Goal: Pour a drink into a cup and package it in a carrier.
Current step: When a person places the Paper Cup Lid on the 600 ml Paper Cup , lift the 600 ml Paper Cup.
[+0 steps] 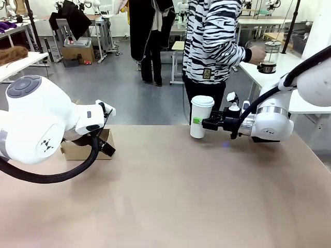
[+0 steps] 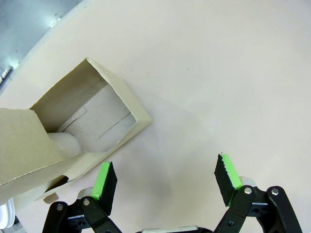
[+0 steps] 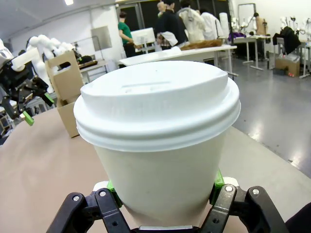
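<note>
Two tools: the right tool [image 1: 199,121] grasps the cup [image 1: 201,111], the left tool [image 2: 166,175] hangs released over the table [image 2: 218,73], just beside the carrier [image 2: 73,126].

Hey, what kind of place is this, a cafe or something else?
Likely a robotics lab or workshop, not a cafe: the right gripper holds the lidded cup, and behind it white work tables stand on a bare grey floor.
</note>
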Motion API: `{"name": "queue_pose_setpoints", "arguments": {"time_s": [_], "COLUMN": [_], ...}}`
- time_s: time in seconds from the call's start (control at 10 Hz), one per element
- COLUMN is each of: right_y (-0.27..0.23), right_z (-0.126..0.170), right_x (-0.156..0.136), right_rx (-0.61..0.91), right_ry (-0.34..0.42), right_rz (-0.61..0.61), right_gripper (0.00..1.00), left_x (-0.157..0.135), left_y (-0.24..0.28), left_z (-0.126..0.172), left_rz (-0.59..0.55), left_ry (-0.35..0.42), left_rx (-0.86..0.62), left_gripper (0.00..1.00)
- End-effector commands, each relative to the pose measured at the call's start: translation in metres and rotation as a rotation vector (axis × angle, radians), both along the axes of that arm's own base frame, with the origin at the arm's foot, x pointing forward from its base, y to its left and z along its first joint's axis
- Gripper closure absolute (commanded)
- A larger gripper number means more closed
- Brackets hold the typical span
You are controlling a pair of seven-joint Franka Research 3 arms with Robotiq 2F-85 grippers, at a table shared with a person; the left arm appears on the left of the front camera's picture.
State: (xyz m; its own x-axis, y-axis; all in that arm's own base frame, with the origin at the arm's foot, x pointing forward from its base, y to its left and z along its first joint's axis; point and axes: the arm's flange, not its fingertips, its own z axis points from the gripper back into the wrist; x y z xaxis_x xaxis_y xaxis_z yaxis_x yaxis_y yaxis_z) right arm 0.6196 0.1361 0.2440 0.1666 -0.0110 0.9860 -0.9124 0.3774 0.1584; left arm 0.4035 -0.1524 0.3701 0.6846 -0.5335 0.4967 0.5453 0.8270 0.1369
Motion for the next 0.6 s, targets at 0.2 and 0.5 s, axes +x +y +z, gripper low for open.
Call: {"name": "queue_pose_setpoints", "arguments": {"time_s": [0.2,0.5], "right_y": [0.0028,0.0028], "right_z": [0.0044,0.0044], "right_x": [-0.0002,-0.0002], "right_rx": [0.006,0.006], "right_ry": [0.000,0.000], "right_rz": [0.001,0.001], "right_gripper": [0.24,0.24], "left_x": [-0.0001,-0.0001], "left_y": [0.0003,0.0003], "left_z": [0.0004,0.0004], "left_rz": [0.000,0.000], "left_ry": [0.000,0.000], "left_rx": [-0.003,-0.003], "left_gripper": [0.00,0.00]}}
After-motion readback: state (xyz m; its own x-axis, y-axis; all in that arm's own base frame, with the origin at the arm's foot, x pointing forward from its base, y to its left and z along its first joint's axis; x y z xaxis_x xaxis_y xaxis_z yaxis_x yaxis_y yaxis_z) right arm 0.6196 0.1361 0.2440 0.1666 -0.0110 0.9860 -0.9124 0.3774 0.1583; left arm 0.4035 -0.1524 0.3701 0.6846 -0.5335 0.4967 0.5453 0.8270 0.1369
